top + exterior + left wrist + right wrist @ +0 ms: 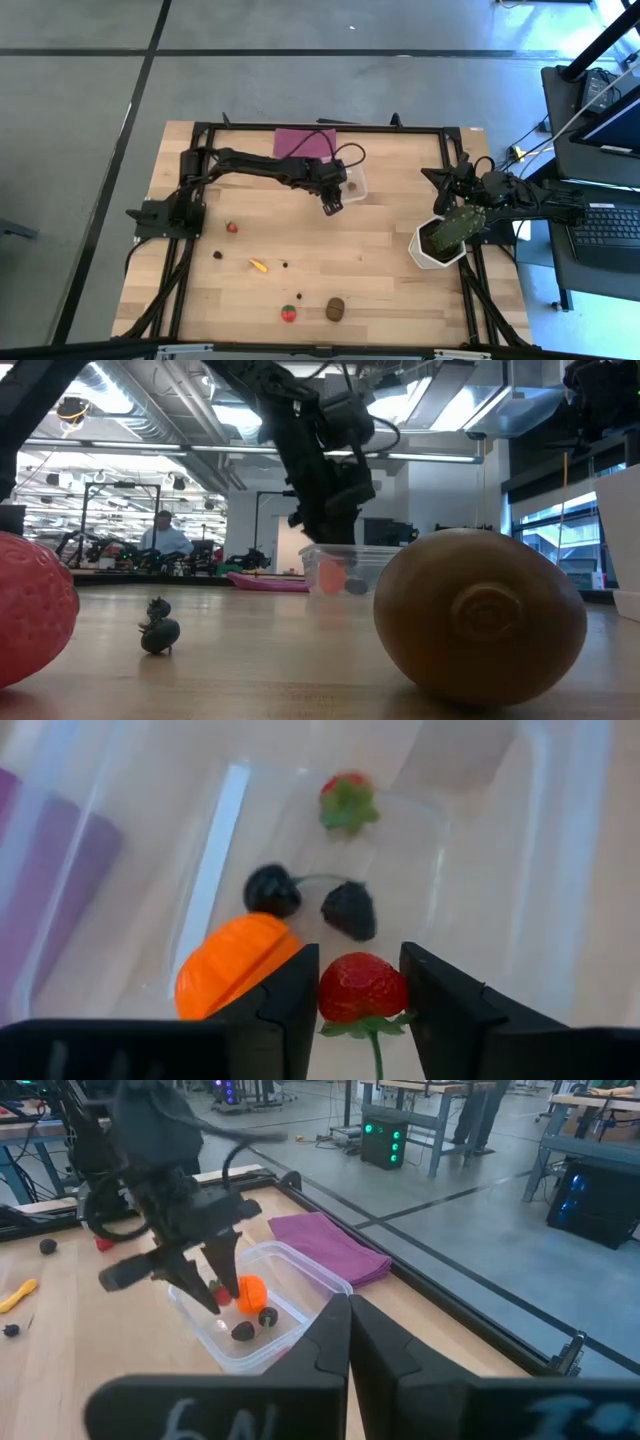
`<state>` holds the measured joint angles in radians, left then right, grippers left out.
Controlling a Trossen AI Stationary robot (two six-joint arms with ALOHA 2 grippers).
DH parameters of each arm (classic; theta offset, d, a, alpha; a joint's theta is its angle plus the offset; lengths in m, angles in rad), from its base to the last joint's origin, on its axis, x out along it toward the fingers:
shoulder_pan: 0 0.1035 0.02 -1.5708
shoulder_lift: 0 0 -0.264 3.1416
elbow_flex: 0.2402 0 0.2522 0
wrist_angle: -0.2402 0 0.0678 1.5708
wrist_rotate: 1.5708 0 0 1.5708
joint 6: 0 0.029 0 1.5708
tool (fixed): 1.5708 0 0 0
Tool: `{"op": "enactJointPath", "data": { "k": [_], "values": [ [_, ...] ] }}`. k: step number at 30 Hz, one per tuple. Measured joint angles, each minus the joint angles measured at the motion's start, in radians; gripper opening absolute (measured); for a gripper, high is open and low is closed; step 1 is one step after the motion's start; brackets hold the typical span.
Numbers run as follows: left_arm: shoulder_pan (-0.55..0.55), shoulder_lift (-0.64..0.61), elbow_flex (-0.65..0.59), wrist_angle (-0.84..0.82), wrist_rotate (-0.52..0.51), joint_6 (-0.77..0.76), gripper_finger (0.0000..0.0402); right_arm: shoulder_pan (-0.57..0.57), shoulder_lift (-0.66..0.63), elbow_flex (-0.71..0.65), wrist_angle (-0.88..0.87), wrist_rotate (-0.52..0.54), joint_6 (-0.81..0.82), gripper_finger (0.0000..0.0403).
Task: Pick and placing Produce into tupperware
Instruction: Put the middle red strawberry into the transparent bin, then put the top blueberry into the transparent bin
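tupperware (480,870) with four pieces, fifth in left gripper (360,985)

tupperware (480,870): clear, upright, holds orange (235,965) | red strawberry (362,988): gripped above it

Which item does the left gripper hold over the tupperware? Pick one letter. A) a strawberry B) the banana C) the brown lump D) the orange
A: in the left wrist view the left gripper is partly open around a red strawberry above the tupperware; the orange already lies inside, and the banana and brown lump are on the table.
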<state>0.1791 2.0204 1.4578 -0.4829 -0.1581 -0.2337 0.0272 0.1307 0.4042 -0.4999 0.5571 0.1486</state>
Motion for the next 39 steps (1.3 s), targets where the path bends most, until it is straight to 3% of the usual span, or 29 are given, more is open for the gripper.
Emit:
{"op": "enactJointPath", "data": {
  "k": [13,19,24,31,35,39],
  "values": [
    [-0.004,-0.025,-0.002,-0.002,0.044,0.003,0.0164,0.000,0.000,0.000,0.000,0.000,-0.002,0.0009],
    [-0.022,-0.179,0.000,-0.017,0.055,0.080,0.0156,0.000,0.000,0.000,0.000,0.000,-0.003,0.0009],
    [-0.069,-0.346,0.002,-0.108,0.160,0.220,0.0153,0.000,0.000,-0.001,0.000,0.000,-0.003,0.0009],
    [-0.179,-0.501,-0.004,-0.271,0.167,0.184,0.0165,0.000,0.000,-0.001,-0.001,0.000,-0.002,0.0009],
    [-0.255,-0.540,-0.075,-0.237,0.170,0.147,0.0166,0.000,0.000,-0.001,-0.001,0.000,-0.002,0.0009],
    [-0.311,-0.590,-0.224,-0.106,0.145,0.074,0.0161,0.000,-0.001,-0.001,0.000,0.000,0.000,0.0009]
  ]
}}
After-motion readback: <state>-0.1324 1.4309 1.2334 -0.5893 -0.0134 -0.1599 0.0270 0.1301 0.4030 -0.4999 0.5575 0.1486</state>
